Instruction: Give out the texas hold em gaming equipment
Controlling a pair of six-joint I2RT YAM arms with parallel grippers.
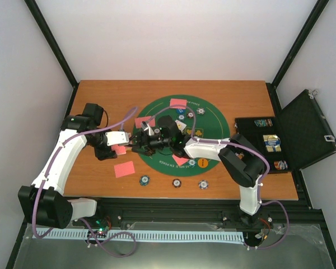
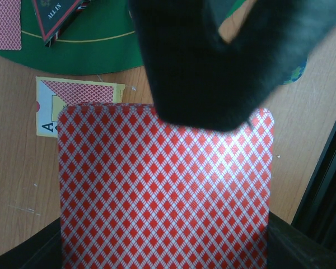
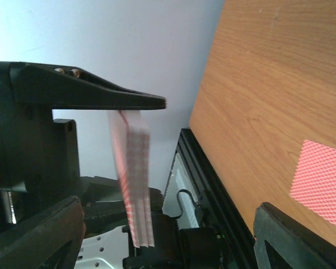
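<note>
**Entry: dealing in progress**

- **deck of red-backed cards**: held above the table, just off the left edge of the green felt mat. It is clamped by its side edges in the left gripper.
- **right gripper**: brought up to the deck, with its fingers spread wide, one to each face. Nothing is gripped by it.
- **dealt cards**:
  - Two are laid face down on the mat's far-left part: a far card and a left card.
  - A near card is laid by the mat's near edge.
  - A loose card lies off the mat, to its near left.
- In the left wrist view, a card box printed with a red back and an ace is seen lying on the table, just outside the mat's rim.
- **poker chips**: a row of three is set on the table just beyond the mat's near edge. Others are placed on its far part.
- **triangular marker**: on the mat.
- **orange button disc**: on the mat, by its near edge.
- **black case**: open, to the right of the mat. Its contents cannot be identified.

**Status:** distribution is judged partly done. Several positions are supplied with cards and chips. Most of the deck is undealt, and a card is apparently about to be drawn.
</note>
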